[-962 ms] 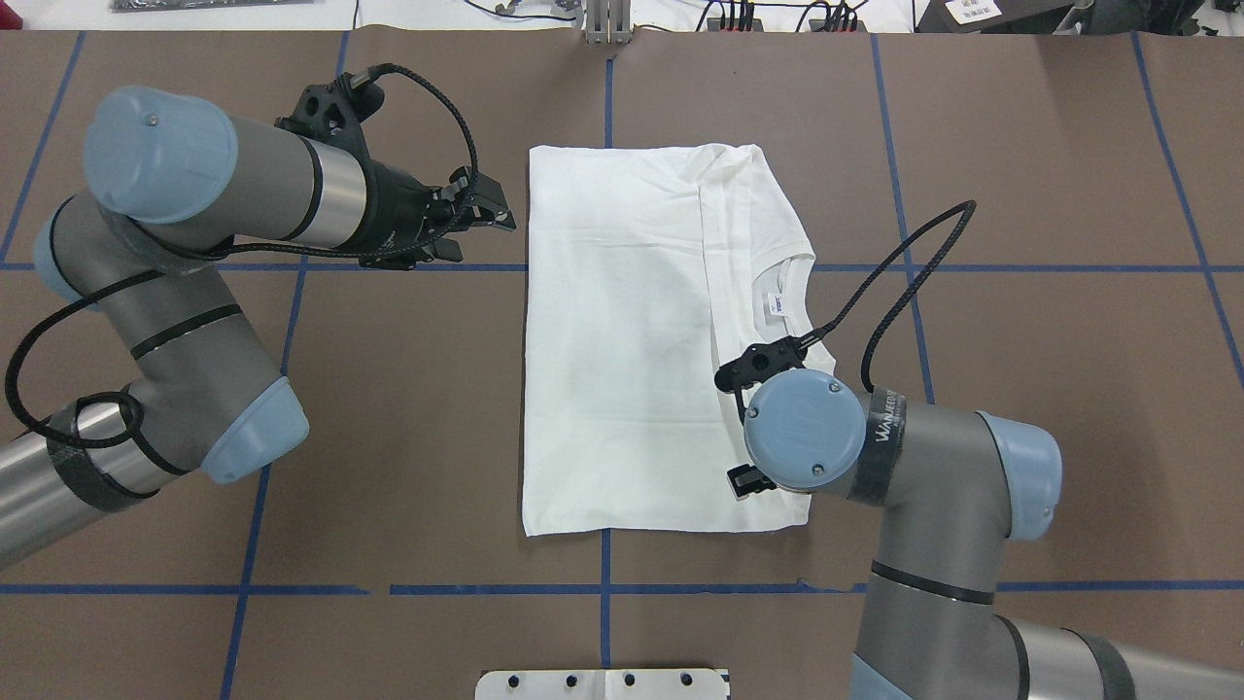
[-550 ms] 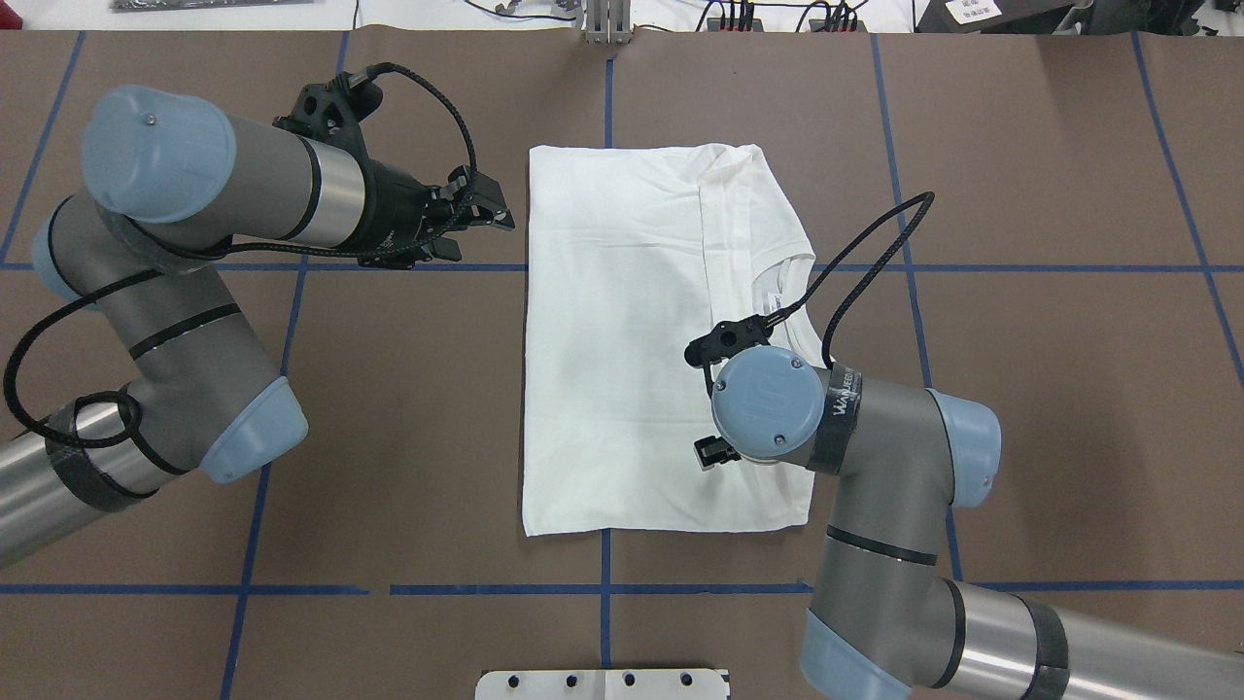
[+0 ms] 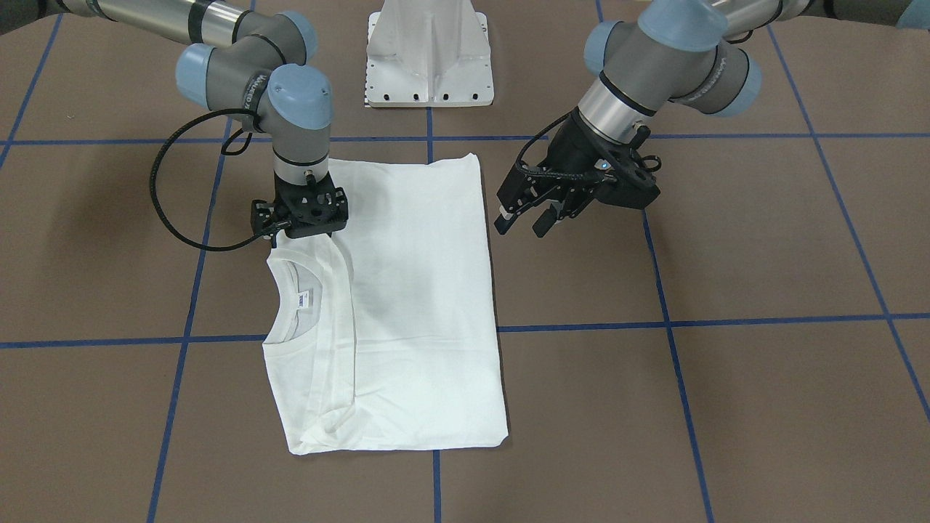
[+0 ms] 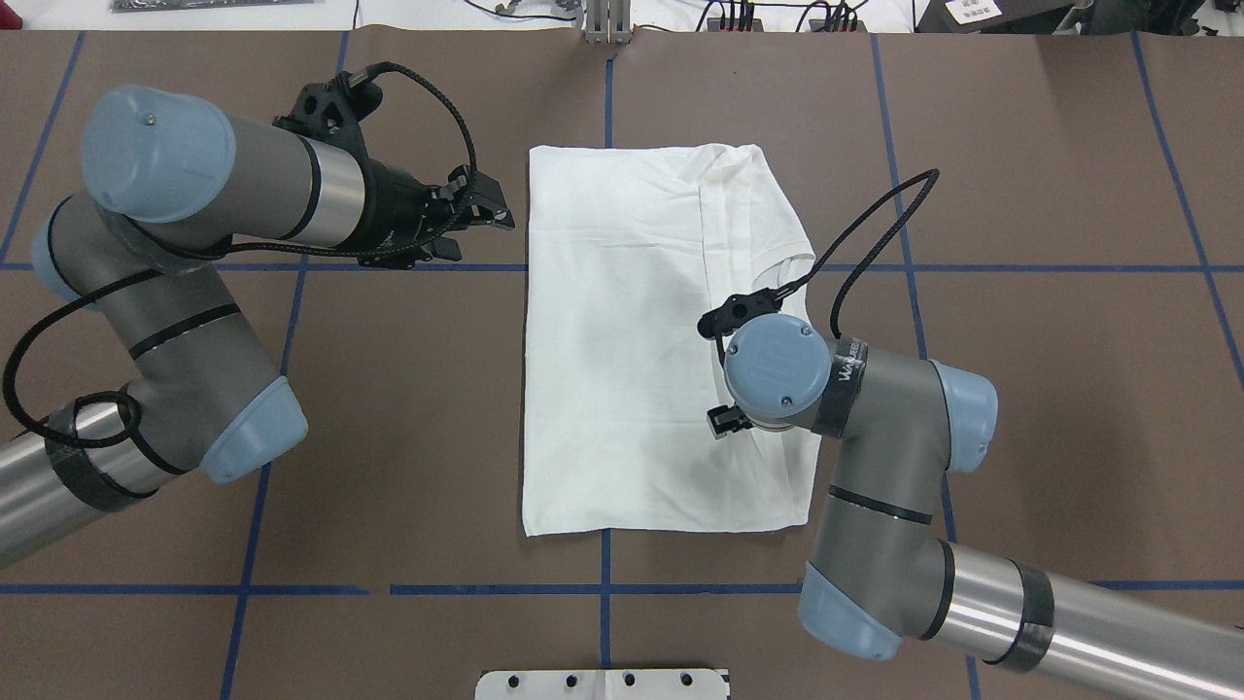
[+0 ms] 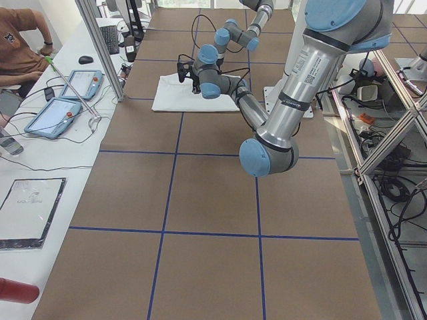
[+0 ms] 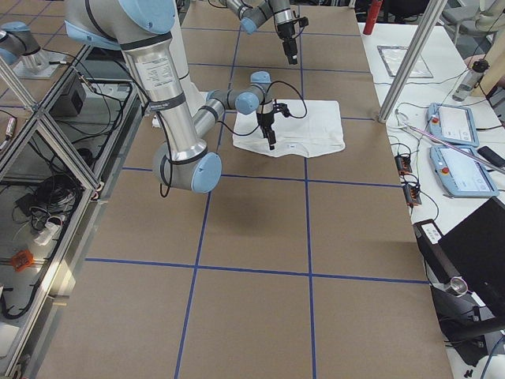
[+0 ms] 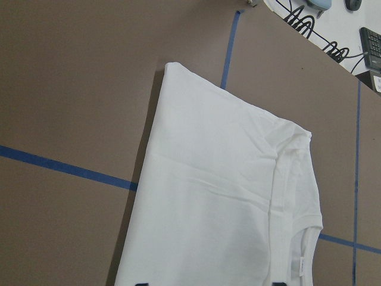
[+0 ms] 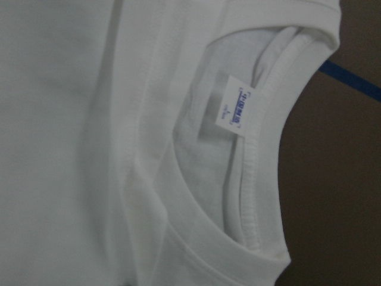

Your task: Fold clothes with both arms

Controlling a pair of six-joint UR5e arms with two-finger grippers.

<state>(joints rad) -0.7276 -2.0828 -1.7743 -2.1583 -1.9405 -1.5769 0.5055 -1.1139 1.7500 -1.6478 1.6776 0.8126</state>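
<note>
Now: shirt lies flat at centre of table, already folded to narrow rectangle, long axis running from robot outward. Right gripper nearer to it: points straight down over shirt's right edge, just robot-side of collar and neck label. Its fingertips hidden under wrist (parted, cannot tell whether touching cloth). Left gripper hovers just off left edge, jaws spread, holding nothing. Printed text not visible.

Neck label on shirt: blue print, illegible. Right arm black band: white lettering (starts "WAN", rest unclear).
</note>
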